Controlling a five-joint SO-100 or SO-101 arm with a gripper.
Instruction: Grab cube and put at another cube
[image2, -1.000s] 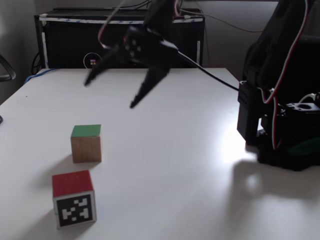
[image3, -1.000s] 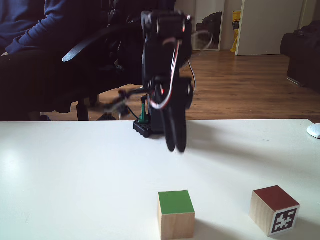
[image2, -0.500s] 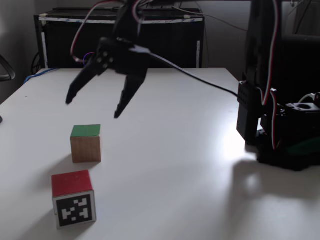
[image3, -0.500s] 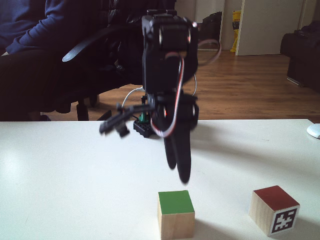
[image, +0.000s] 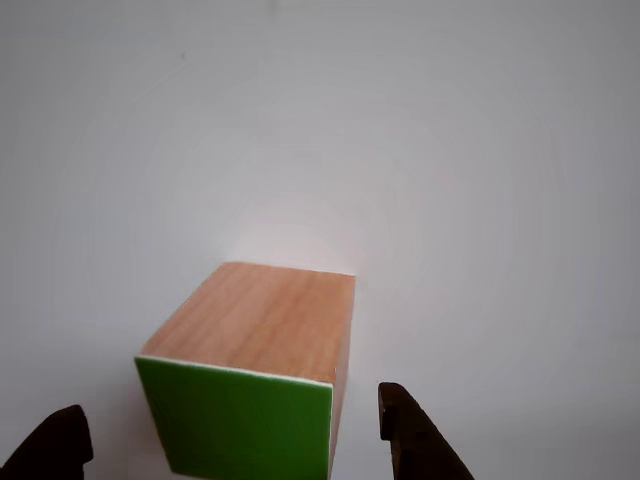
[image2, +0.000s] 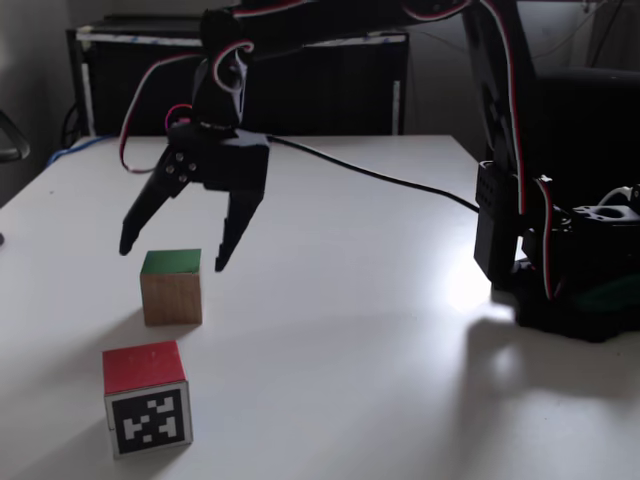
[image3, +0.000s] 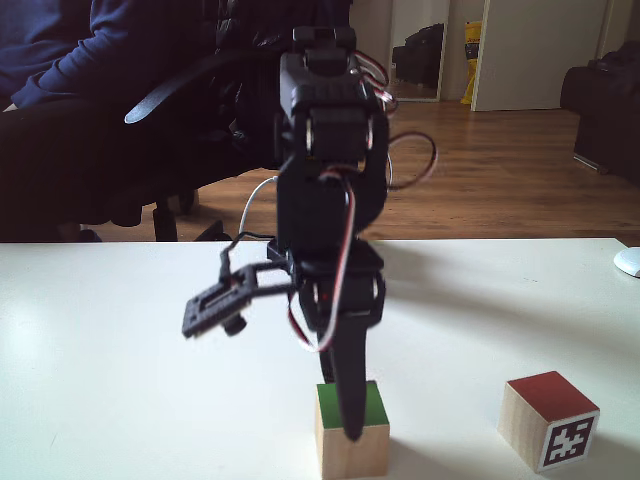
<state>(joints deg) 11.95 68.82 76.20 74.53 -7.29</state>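
Spread wide, the black gripper (image2: 170, 258) hangs just above the green-topped cube (image2: 172, 287), one fingertip over each side and neither touching the wood. From the other view the cube (image: 250, 385) lies between the two dark fingertips (image: 405, 430), green face toward the camera. Nearest the camera in a fixed view, the red-topped cube (image2: 146, 397) with its black-and-white marker stands just beside the green one on the white table (image2: 350, 330). Farther back sits the arm's base (image2: 565, 270).
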